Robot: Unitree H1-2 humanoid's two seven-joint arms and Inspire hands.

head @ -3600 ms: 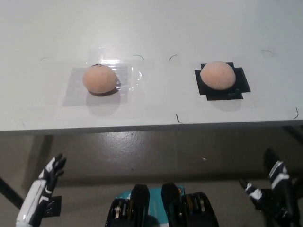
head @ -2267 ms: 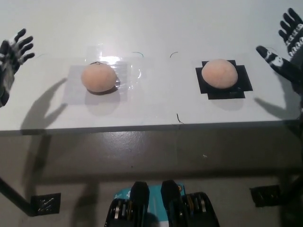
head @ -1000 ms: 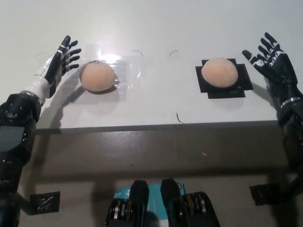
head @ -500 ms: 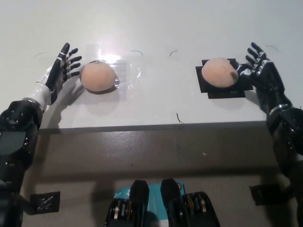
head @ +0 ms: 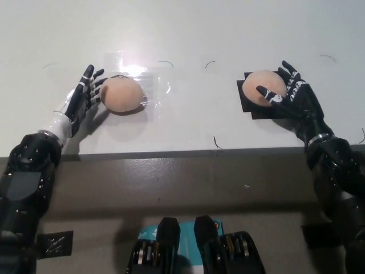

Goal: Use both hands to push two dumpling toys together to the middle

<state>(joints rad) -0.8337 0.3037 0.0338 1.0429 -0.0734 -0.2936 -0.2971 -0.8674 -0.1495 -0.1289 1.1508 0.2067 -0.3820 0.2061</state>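
Both robot hands are closing in: the left robot hand (head: pixel 84 97), open, touching the left tan rounded dumpling toy (head: pixel 121 94); the right robot hand (head: pixel 292 96), open, cupping the right dumpling toy (head: pixel 262 87) on the white counter (head: pixel 188 34), each toy lying inward of its hand.

your left hand (head: pixel 84 97) is spread flat against the left dumpling (head: pixel 122 94) on the clear sheet (head: pixel 154 85); your right hand (head: pixel 291 94) cups the right dumpling (head: pixel 261 87) on the black patch (head: pixel 246 103), both mid-tabletop (head: pixel 188 34).

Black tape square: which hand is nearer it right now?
Right. The right hand lies over the black tape square, against its dumpling; the left hand is far across by the other dumpling.
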